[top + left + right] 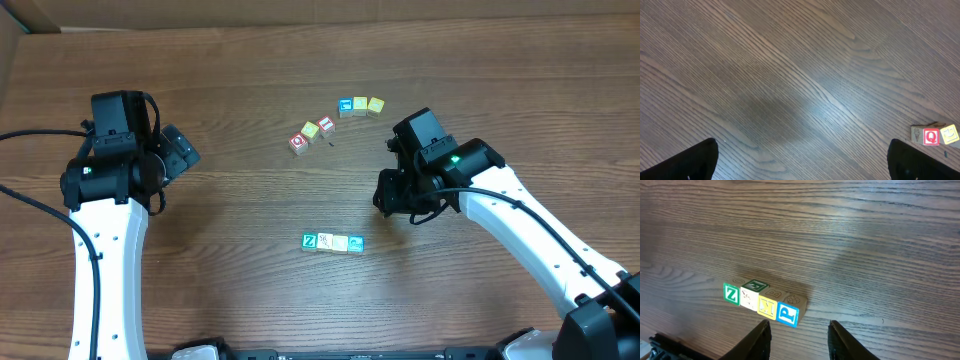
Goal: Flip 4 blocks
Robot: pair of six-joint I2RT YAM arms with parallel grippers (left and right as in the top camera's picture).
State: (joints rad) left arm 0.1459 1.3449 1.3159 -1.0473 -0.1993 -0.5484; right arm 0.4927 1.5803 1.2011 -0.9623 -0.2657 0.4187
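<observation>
The four blocks lie side by side in a row on the table: green Z (310,241), pale cream (325,242), yellow (340,243), teal-blue (355,244). The right wrist view shows them just ahead of the fingers: Z (731,293), cream (749,298), yellow (767,307), blue P (787,315). My right gripper (799,330) hangs up and right of the row (395,200), partly open, nothing between its fingers. My left gripper (180,150) is far off at the left, wide open over bare wood (802,150).
A loose group of other cubes sits at the back centre: a red one (299,143), a yellow one (311,130), another red (326,124), then a blue (346,106) and two yellow (368,104). The left wrist view catches a red Q cube (931,136).
</observation>
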